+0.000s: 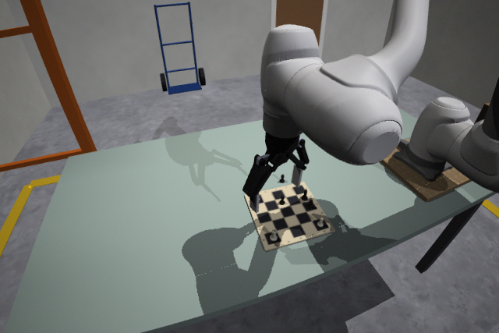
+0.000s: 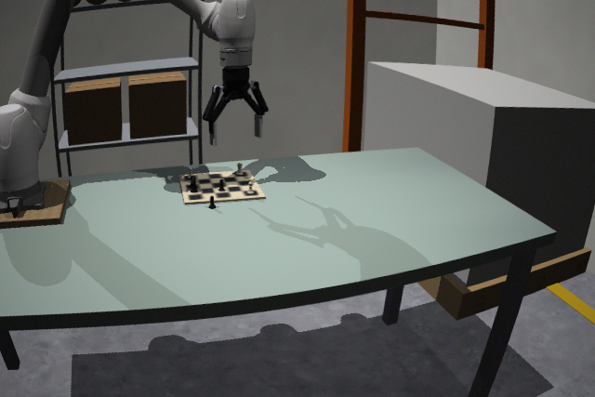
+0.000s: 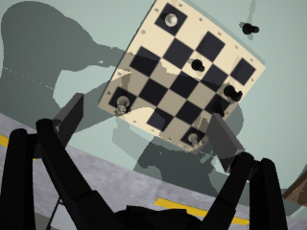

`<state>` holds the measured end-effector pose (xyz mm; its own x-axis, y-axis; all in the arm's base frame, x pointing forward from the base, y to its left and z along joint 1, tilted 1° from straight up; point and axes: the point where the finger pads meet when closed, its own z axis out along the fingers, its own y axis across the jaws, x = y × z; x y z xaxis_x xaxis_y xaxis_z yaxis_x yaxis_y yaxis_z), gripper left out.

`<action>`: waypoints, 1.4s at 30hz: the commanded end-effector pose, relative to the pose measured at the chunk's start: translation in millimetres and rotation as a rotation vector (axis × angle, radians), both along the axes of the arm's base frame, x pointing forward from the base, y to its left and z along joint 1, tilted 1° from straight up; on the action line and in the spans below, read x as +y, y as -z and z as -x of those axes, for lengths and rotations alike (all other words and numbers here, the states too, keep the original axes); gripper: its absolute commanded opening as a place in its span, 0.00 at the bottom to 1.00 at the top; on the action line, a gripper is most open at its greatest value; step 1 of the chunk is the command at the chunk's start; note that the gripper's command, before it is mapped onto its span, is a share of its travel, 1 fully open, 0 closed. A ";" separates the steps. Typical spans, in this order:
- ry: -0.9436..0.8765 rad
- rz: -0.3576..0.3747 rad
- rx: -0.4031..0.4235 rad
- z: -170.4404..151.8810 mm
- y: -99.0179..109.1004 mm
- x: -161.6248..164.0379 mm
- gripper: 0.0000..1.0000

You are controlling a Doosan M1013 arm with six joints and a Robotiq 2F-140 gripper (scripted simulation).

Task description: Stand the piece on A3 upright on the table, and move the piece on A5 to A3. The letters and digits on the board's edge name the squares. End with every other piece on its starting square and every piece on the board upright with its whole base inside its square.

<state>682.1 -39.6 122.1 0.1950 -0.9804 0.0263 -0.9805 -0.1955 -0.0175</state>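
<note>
The small chessboard (image 1: 288,216) lies on the pale green table and also shows in the exterior view (image 2: 220,187) and the wrist view (image 3: 182,77). A small black pawn (image 1: 281,178) (image 2: 211,201) (image 3: 249,27) stands upright on the table just off the board's edge. Two black pieces stand on the board, one near the middle (image 1: 281,200) (image 3: 198,64) and one near the edge (image 1: 305,193) (image 3: 232,92). Light pieces (image 1: 274,235) (image 1: 320,222) stand on edge squares. My gripper (image 1: 275,191) (image 2: 235,137) hangs well above the board, open and empty. I cannot read the square labels.
The arm's base sits on a wooden plate (image 1: 426,176) (image 2: 29,210) at the table's end. A shelf with brown boxes (image 2: 125,104) stands behind the table, and a large grey box (image 2: 480,142) stands beside it. A blue hand truck (image 1: 179,49) stands far off.
</note>
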 end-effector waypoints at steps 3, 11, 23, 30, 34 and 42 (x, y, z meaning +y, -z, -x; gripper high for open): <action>-0.375 -0.010 0.009 -21.9 0.2 36.6 1.00; -0.552 -0.015 0.013 -25.9 0.3 45.1 0.22; -0.552 -0.015 0.013 -25.9 0.3 45.1 0.22; -0.552 -0.015 0.013 -25.9 0.3 45.1 0.22; -0.552 -0.015 0.013 -25.9 0.3 45.1 0.22; -0.552 -0.015 0.013 -25.9 0.3 45.1 0.22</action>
